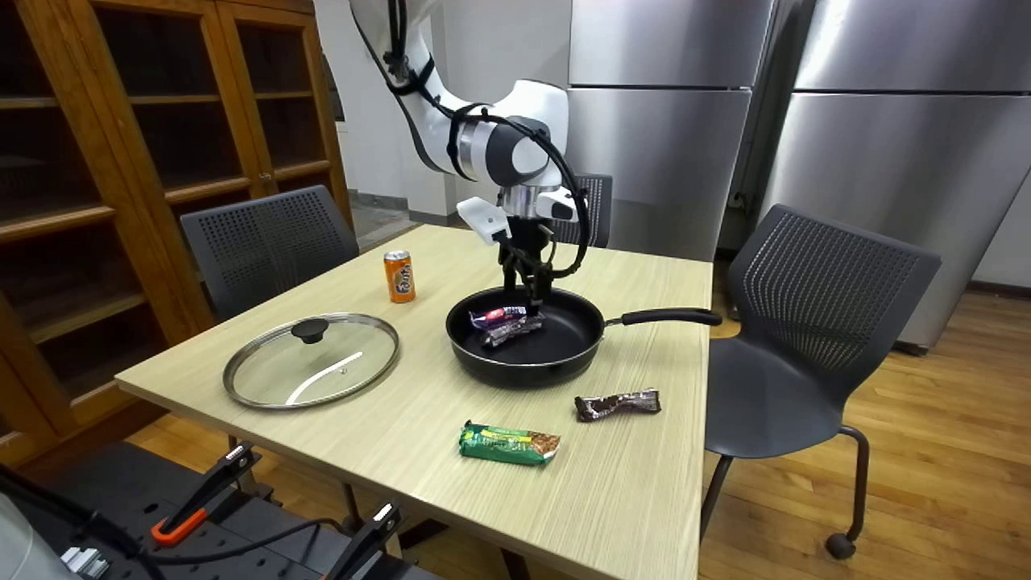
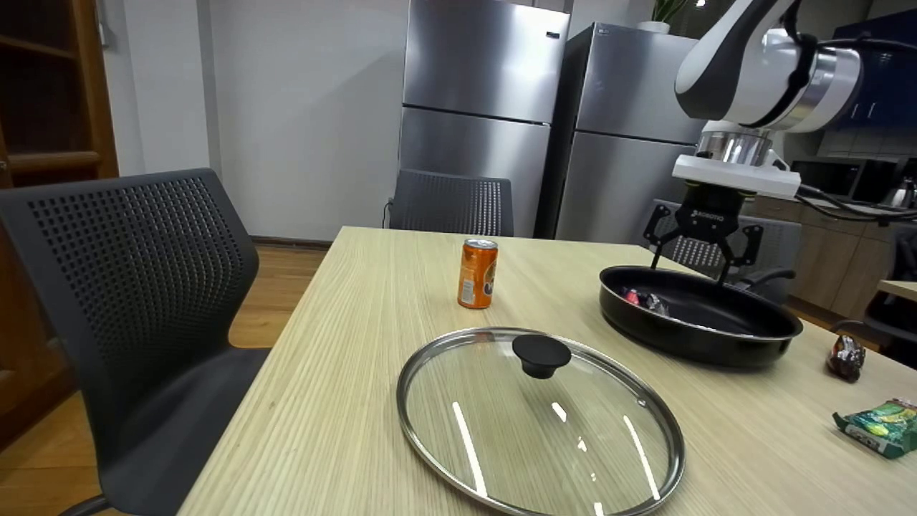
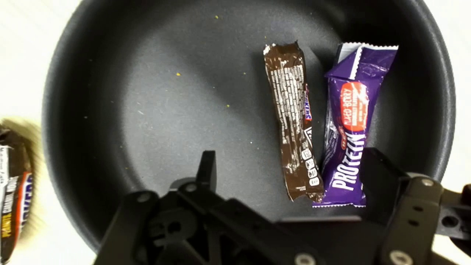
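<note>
My gripper (image 3: 292, 162) is open and points down into a black frying pan (image 1: 523, 375). It also shows in both exterior views (image 1: 522, 294) (image 2: 689, 274). Two wrapped bars lie in the pan (image 3: 176, 110): a brown Snickers bar (image 3: 294, 121) and a purple protein bar (image 3: 347, 129), side by side with lower ends touching. In the wrist view both bars' lower ends lie between the spread fingers. The right finger overlaps the purple bar's edge; I cannot tell whether it touches. Nothing is held.
Another Snickers bar (image 1: 618, 404) and a green-wrapped bar (image 1: 509, 445) lie on the table (image 1: 628, 499) outside the pan. A glass lid (image 2: 530, 423) with black knob lies flat. An orange Fanta can (image 2: 477, 274) stands upright. The pan's handle (image 1: 664, 316) sticks out toward a chair (image 1: 773, 395).
</note>
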Controlling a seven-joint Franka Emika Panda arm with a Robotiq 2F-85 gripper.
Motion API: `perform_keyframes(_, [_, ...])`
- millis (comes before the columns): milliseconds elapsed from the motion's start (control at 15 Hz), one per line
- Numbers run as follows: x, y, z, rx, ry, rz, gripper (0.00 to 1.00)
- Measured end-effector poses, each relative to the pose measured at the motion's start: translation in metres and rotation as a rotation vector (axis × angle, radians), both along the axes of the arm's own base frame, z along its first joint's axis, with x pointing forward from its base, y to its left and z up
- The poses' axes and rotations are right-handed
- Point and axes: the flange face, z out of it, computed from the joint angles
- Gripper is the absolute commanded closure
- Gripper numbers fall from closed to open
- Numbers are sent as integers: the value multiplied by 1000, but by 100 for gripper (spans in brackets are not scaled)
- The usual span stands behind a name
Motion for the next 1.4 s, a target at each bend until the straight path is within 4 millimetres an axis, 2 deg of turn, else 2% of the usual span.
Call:
perform_keyframes(267, [-28,-6,12,-1,11,-18,0])
perform_keyframes(600, [-69,-20,14,-18,11,-55,0])
perform_keyframes(1000, [-118,-51,10,-46,6,-133,0])
perform_keyframes(1400, [-148,-92,7,-60,25,-229,0])
